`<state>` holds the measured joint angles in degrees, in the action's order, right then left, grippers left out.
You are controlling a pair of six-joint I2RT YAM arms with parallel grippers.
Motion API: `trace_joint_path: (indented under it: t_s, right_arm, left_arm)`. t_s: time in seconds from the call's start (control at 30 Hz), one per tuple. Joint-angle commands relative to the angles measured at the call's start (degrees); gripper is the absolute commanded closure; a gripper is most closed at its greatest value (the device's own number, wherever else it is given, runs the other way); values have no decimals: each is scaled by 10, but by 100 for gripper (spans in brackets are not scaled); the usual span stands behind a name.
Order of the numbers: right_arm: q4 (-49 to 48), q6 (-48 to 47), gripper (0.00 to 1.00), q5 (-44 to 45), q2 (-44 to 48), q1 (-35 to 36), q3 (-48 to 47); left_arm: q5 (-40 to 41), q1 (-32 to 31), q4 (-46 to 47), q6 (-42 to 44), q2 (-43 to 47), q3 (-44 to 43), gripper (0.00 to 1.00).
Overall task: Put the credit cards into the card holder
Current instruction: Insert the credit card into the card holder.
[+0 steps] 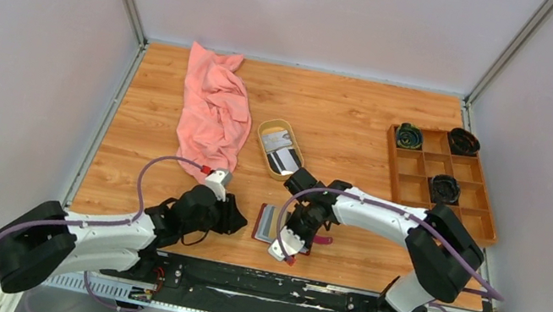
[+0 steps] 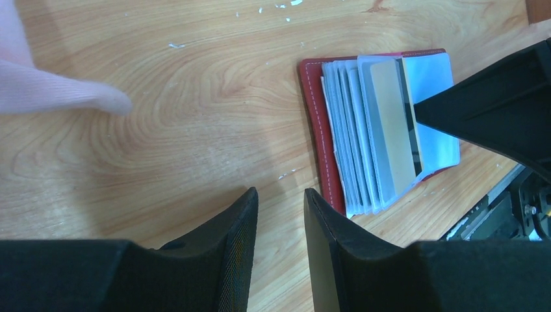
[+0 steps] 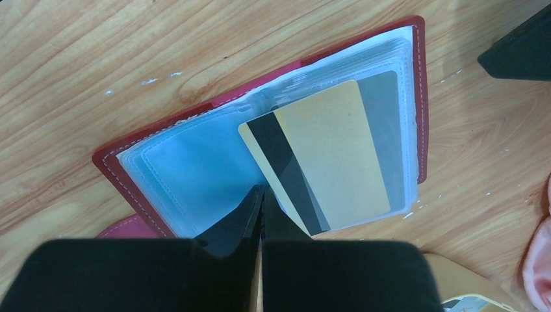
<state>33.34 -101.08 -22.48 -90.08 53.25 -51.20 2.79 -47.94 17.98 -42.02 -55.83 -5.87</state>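
The dark red card holder point(image 1: 265, 223) lies open on the table, its clear sleeves fanned out point(image 3: 195, 156). A tan card with a black stripe point(image 3: 331, 149) lies slanted on the right-hand sleeves; I cannot tell whether it is inside a pocket. A grey card point(image 3: 384, 130) shows behind it. My right gripper point(image 3: 262, 192) is shut, its tips on the sleeves at the card's striped edge. My left gripper point(image 2: 281, 195) is partly open and empty, just left of the holder point(image 2: 318, 123). More cards point(image 1: 283, 160) lie in the oval dish.
The oval tan dish point(image 1: 280, 148) stands just behind the holder. A pink cloth point(image 1: 214, 111) lies at the back left, with a fold near my left gripper point(image 2: 58, 91). A brown compartment tray point(image 1: 437, 177) holding dark coiled items stands at the right.
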Motion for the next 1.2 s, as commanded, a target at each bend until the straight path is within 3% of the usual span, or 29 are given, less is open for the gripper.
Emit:
trace_joint_path:
  t_s: [0.0, 0.37, 1.17]
  right_arm:
    - [-6, 24, 99, -21, -13, 14, 5]
    - [-43, 79, 99, -27, -12, 18, 7]
    - [-170, 266, 96, -62, 7, 24, 20]
  left_arm:
    - [3, -10, 6, 1, -23, -9, 62]
    - [-9, -32, 42, 0, -108, -30, 62]
    - [6, -39, 49, -9, -116, -26, 62]
